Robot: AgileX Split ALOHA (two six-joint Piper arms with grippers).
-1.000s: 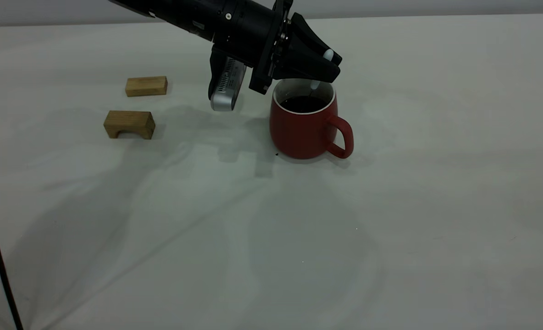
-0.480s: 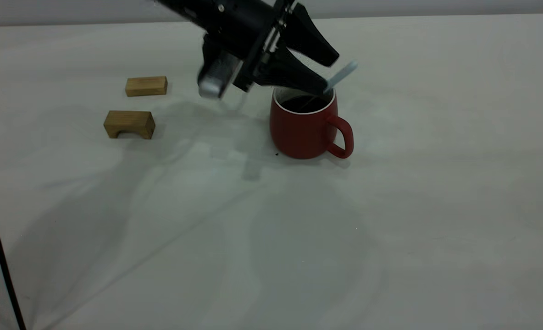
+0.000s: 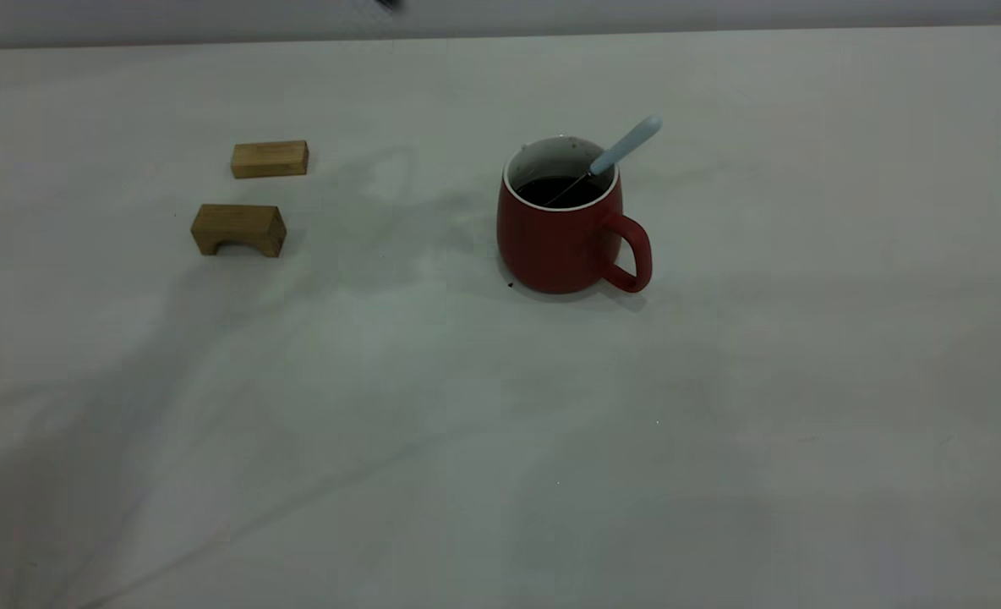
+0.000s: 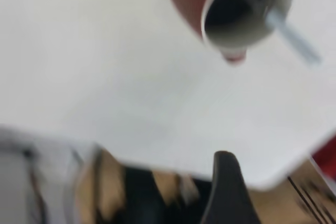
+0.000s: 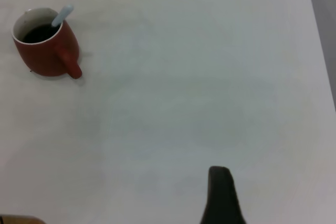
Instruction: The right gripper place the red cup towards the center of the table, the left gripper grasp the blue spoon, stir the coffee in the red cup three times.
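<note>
The near stretch of the tabletop (image 3: 500,474) is bare in the exterior view. Farther back, around the middle, stands the red cup (image 3: 561,237), upright, its handle turned toward the right and the front. The coffee (image 3: 561,191) fills it to well below the white rim. The blue spoon (image 3: 627,145) stands in the cup with its bowl in the coffee and its neck leaning on the rim, the pale handle sticking up and out to the right. Nothing holds it.

To the left of the cup, well apart from it, lie two wooden blocks: an arched block (image 3: 239,229) nearer, a flat block (image 3: 270,159) just behind it.

A dark bit of the left arm shows at the top edge of the exterior view. The left gripper (image 4: 227,190) appears in the left wrist view only as one dark finger, high above the cup and off it; whether its fingers are apart or together cannot be told. The right gripper (image 5: 220,195) shows likewise as a single dark finger, far from the cup, and its fingers cannot be judged either.

The cup sits centrally and the spoon rests loose in the coffee, so the stirring looks finished, though the number of turns cannot be checked. What seems left is for both arms to park clear.
</note>
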